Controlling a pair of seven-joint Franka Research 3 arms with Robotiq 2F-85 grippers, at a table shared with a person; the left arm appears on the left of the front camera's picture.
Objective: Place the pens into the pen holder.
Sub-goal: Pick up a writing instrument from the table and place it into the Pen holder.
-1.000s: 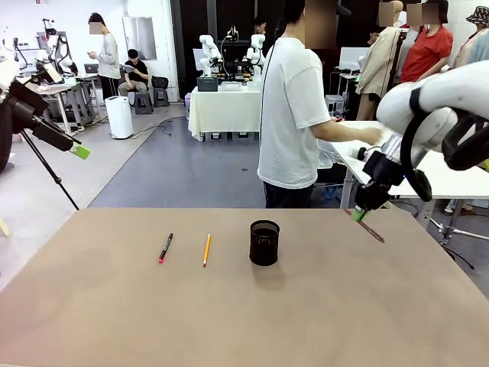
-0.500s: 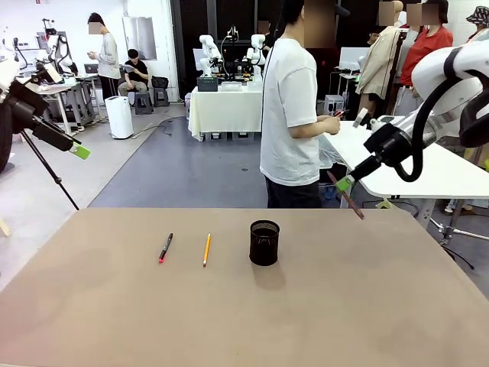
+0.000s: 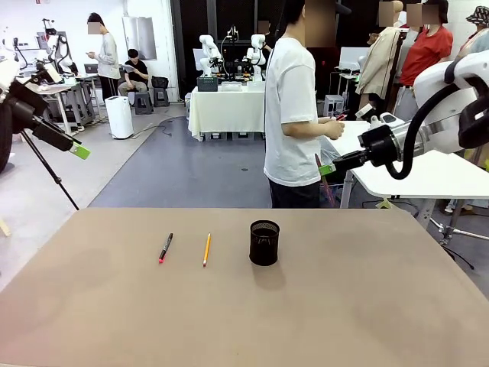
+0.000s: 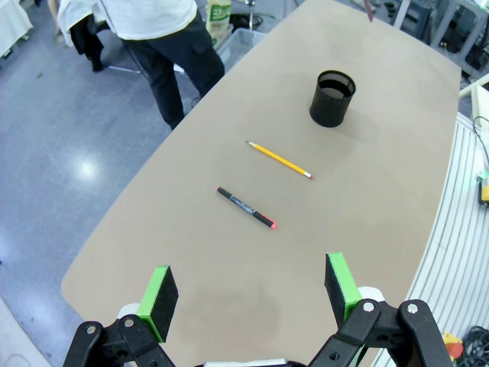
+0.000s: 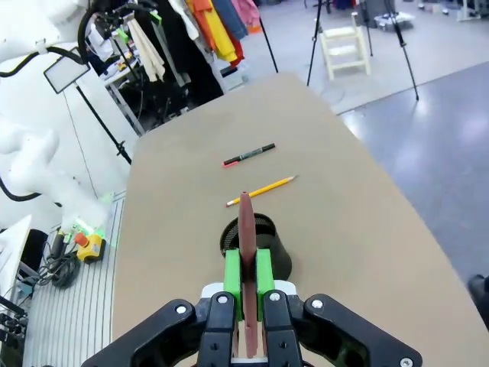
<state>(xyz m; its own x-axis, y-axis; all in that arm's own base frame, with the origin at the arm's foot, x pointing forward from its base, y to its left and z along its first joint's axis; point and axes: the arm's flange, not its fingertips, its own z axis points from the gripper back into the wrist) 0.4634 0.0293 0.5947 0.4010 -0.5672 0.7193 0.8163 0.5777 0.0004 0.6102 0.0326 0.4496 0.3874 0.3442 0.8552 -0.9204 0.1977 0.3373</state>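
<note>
Grip on the right side looks solid: the right gripper (image 5: 248,279) has its green pads pressed flat on either side of a dark red pen (image 5: 245,222), and the pen sticks straight out past the fingertips. From the front, that arm reaches in from the right and holds the gripper high in the air, above the table's (image 3: 382,306) right part and just beside the person (image 3: 294,115) in the white T-shirt.

Down on the brown tabletop, the black mesh pen holder (image 3: 264,242) stands upright near the middle. In the right wrist view the held pen's tip lines up over its open mouth. To the holder's left lies a yellow pencil (image 3: 206,249), and farther left a black pen (image 3: 165,248) with a pinkish-red end. Both lie flat, apart from each other and from the cup.

Over on the other side, the left gripper (image 4: 252,294) hangs high off the table's left edge, fingers spread wide with nothing between the pads. Its camera looks down on the black pen, the pencil and the holder.
</note>
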